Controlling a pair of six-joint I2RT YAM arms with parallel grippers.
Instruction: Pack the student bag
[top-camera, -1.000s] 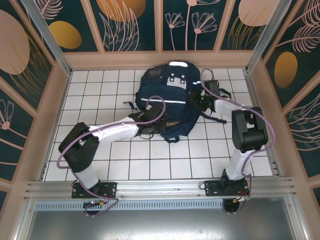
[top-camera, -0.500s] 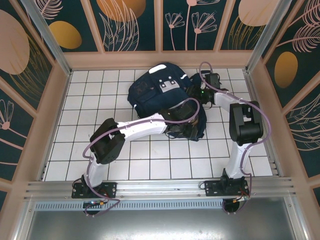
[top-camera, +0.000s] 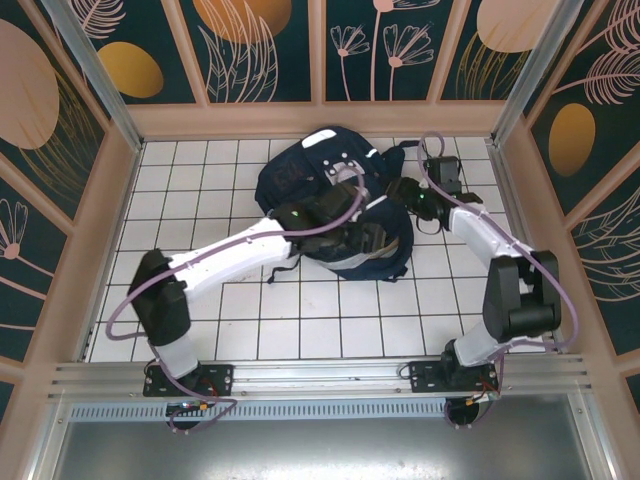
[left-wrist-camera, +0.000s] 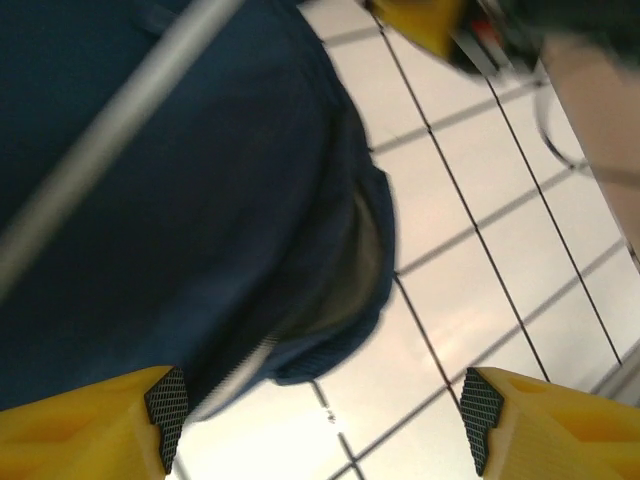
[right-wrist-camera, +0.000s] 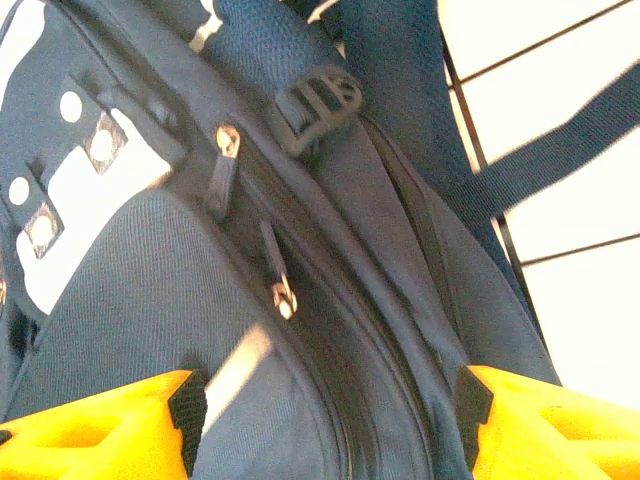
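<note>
The large navy-blue fabric backpack (top-camera: 290, 185) with white stripes lies slumped at the far middle of the white tiled table (top-camera: 190, 170). My left gripper (left-wrist-camera: 324, 405) hangs over its near edge, fingers apart. My right gripper (right-wrist-camera: 330, 400), fingers also apart, faces its zippers from the right.

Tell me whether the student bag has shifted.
Yes. The student bag swung left: its white patch, earlier right of the back wall's centre post, now lies below it.
</note>
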